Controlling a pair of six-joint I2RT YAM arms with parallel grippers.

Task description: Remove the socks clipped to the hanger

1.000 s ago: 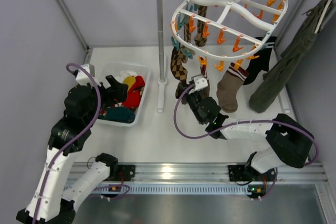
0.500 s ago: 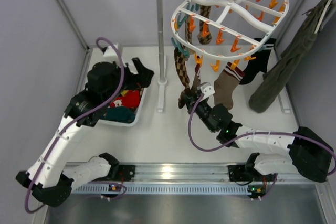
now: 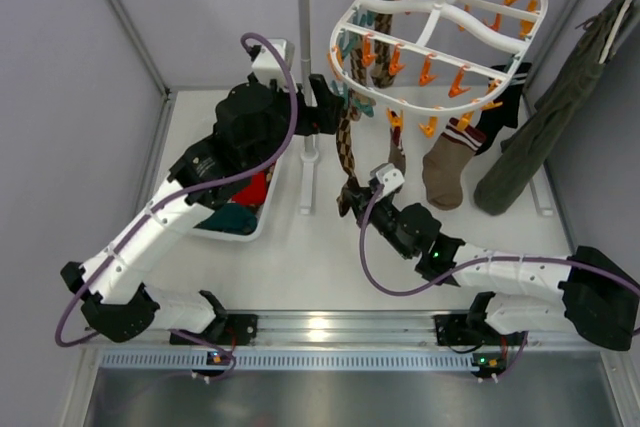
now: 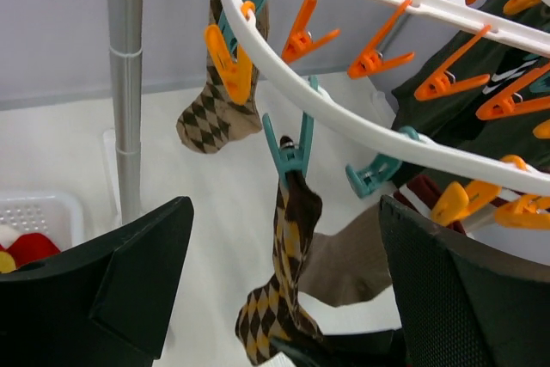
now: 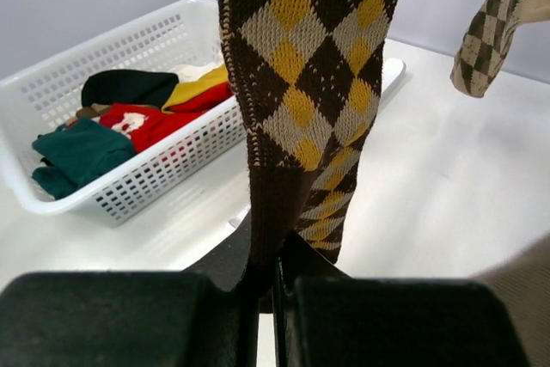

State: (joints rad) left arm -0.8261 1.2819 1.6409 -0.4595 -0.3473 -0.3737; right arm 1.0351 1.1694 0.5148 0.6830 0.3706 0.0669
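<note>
— How many socks hang on that white plastic oval hanger (image 4: 357, 126)?
— Six that I can make out: three brown argyle-knit socks (image 5: 309, 66), two plain tan-brown socks with striped cuffs (image 3: 445, 167), and one black sock (image 3: 505, 107).
— And clips?
— Small orange plastic clips (image 4: 228, 62), well over ten. Teal plastic clips (image 4: 288, 148), fewer. I can't get an exact tally.
— Anything else?
— One white mesh plastic basket (image 5: 146, 182), one upright grey metal pole (image 4: 126, 83), and one long olive-green garment (image 3: 545, 117). One hanger, too.

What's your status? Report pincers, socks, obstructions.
Right pincer shut on argyle sock heel. Left pincer open, facing its teal clip. Sock not yet unclipped from hanger. Pole close beside left pincer.
</note>
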